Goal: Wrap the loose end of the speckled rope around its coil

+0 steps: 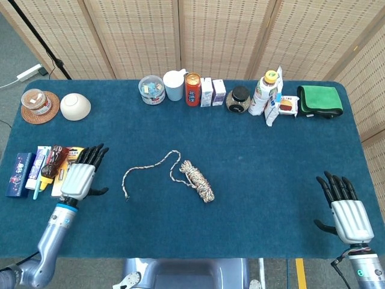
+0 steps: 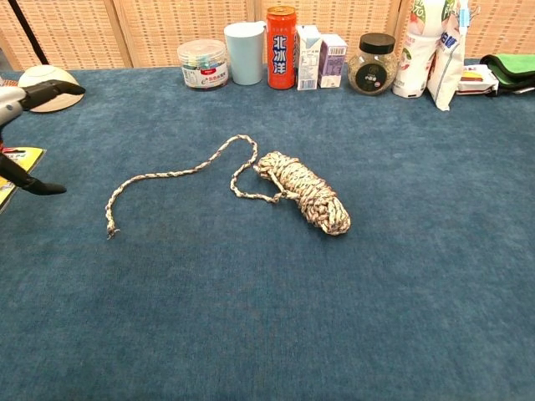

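Note:
The speckled rope coil (image 1: 198, 180) (image 2: 305, 193) lies near the middle of the blue table. Its loose end (image 1: 143, 170) (image 2: 167, 175) curves off to the left and finishes in a frayed tip (image 1: 126, 196) (image 2: 109, 230). My left hand (image 1: 80, 176) (image 2: 21, 98) hovers open, fingers spread, a short way left of that tip, holding nothing. My right hand (image 1: 345, 211) is open at the table's near right corner, far from the rope, and does not show in the chest view.
Packaged tools (image 1: 59, 169) lie by the left edge under the left hand. A white bowl (image 1: 75, 106) and a jar on a coaster (image 1: 40, 105) stand back left. Cups, cans, cartons, bottles (image 1: 204, 91) and a green cloth (image 1: 320, 99) line the far edge.

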Available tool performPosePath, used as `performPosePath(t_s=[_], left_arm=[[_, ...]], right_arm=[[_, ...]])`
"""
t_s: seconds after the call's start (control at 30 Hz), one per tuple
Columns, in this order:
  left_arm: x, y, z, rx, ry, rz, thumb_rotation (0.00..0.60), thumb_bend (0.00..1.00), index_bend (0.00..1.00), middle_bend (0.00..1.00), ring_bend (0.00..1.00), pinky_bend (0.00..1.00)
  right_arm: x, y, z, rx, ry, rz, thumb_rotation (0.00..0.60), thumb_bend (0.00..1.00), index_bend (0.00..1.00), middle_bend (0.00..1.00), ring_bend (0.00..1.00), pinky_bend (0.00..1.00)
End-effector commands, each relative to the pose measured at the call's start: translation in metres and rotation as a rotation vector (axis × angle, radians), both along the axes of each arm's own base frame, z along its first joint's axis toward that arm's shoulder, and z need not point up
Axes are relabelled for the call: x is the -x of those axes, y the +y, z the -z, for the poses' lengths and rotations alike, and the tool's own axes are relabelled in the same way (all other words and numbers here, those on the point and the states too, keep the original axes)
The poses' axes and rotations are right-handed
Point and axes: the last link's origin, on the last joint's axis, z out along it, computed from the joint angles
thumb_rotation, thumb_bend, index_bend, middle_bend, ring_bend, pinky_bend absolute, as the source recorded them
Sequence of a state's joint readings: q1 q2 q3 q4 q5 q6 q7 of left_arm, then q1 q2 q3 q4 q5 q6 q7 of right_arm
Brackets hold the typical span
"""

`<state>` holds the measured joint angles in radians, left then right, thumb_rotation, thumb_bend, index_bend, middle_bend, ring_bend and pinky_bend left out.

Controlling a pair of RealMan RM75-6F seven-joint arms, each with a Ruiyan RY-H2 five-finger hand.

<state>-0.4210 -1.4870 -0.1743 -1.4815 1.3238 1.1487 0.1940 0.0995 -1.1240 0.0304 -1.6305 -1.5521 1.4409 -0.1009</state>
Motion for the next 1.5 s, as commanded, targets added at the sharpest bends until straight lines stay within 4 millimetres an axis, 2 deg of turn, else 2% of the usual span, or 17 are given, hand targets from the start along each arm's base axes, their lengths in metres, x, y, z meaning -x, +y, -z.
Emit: performPosePath(t_s=[0.03, 0.13, 0.3, 0.5, 0.83, 0.97, 1.13, 1.5], left_arm=[[-0.013, 0.021, 0.024, 0.0, 0.012, -0.03, 0.6, 0.02, 0.0, 0.0, 0.0, 0.0], [-0.017, 0.028, 0.031, 0.001, 0.022, -0.042, 0.6, 0.02, 0.06, 0.0, 0.0, 0.0], [-0.023, 0.036, 0.041, 0.005, 0.021, -0.06, 0.6, 0.03, 0.26, 0.0, 0.0, 0.0], [-0.03, 0.038, 0.049, 0.013, 0.012, -0.07, 0.6, 0.09, 0.37, 0.0, 0.0, 0.0], [-0.034, 0.044, 0.056, 0.004, 0.013, -0.085, 0.6, 0.13, 0.4, 0.0, 0.0, 0.0], [-0.038, 0.045, 0.061, 0.006, 0.017, -0.086, 0.6, 0.22, 0.41, 0.0, 0.0, 0.0], [-0.038, 0.046, 0.07, 0.025, 0.02, -0.099, 0.6, 0.26, 0.41, 0.0, 0.0, 0.0], [-0.037, 0.046, 0.076, 0.028, 0.025, -0.11, 0.6, 0.28, 0.42, 0.0, 0.0, 0.0]], right_arm=[[0.0, 0.0, 0.001, -0.002, 0.001, 0.001, 0.6, 0.0, 0.0, 0.0, 0.0, 0.0], [0.001, -0.001, 0.001, -0.001, 0.0, 0.005, 0.6, 0.0, 0.0, 0.0, 0.0, 0.0], [0.002, -0.002, 0.001, -0.004, 0.001, 0.016, 0.6, 0.0, 0.0, 0.0, 0.0, 0.0], [0.001, -0.002, 0.003, -0.011, 0.001, 0.014, 0.6, 0.0, 0.0, 0.0, 0.0, 0.0], [0.003, -0.004, 0.002, -0.014, -0.003, 0.022, 0.6, 0.0, 0.0, 0.0, 0.0, 0.0], [0.003, -0.004, 0.002, -0.02, -0.005, 0.021, 0.6, 0.0, 0.0, 0.0, 0.0, 0.0], [0.004, -0.005, 0.001, -0.019, -0.008, 0.023, 0.6, 0.0, 0.0, 0.0, 0.0, 0.0], [0.004, -0.006, 0.002, -0.027, -0.008, 0.028, 0.6, 0.0, 0.0, 0.0, 0.0, 0.0]])
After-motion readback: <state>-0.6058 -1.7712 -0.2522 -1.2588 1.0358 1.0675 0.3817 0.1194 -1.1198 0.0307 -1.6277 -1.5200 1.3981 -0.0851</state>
